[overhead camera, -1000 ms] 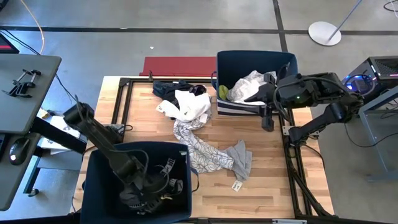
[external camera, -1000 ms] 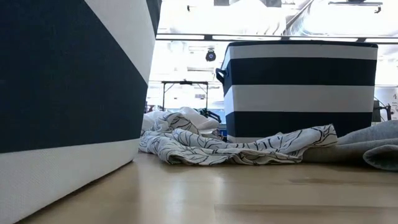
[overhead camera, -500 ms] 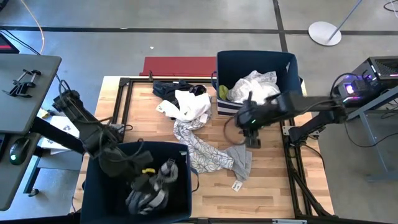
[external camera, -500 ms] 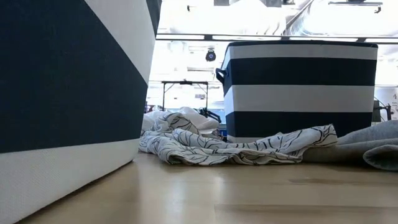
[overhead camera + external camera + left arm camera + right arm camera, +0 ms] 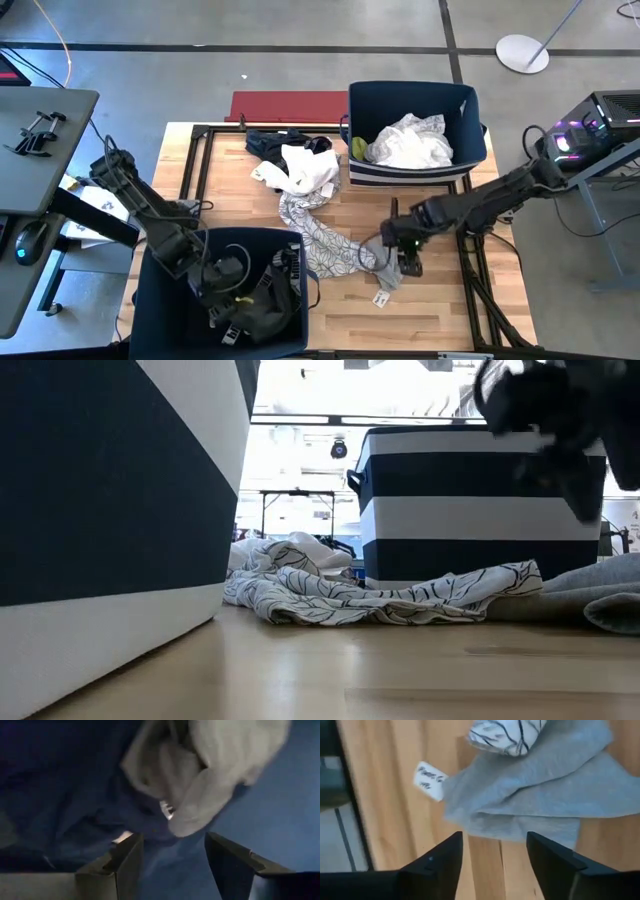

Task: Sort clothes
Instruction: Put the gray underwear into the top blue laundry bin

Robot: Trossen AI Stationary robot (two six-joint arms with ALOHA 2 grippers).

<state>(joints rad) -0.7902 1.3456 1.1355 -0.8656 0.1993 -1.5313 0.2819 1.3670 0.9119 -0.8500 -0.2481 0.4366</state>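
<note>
My right gripper (image 5: 405,255) (image 5: 494,840) is open and hovers just above a grey garment (image 5: 535,790) with a white tag (image 5: 429,781). The garment lies flat on the table next to a light patterned garment (image 5: 325,240). My left gripper (image 5: 235,298) (image 5: 172,845) is open inside the near dark blue bin (image 5: 150,290), over dark clothes and a pale grey garment (image 5: 210,765). A white garment (image 5: 305,168) and a black one (image 5: 285,140) lie at the far middle. The far bin (image 5: 465,110) holds white clothes (image 5: 410,140) and a yellow piece (image 5: 357,148).
A flat red board (image 5: 290,105) lies beyond the table's far edge. Black frame rails (image 5: 200,160) run along the table's left, far and right sides. In the low view the near bin's wall (image 5: 110,490) fills the left, with the striped far bin (image 5: 480,500) behind the patterned garment.
My right gripper has left the far bin, gone toward the table's near edge and come down over the grey garment. My left gripper shifted a little but stayed over the near bin's middle.
</note>
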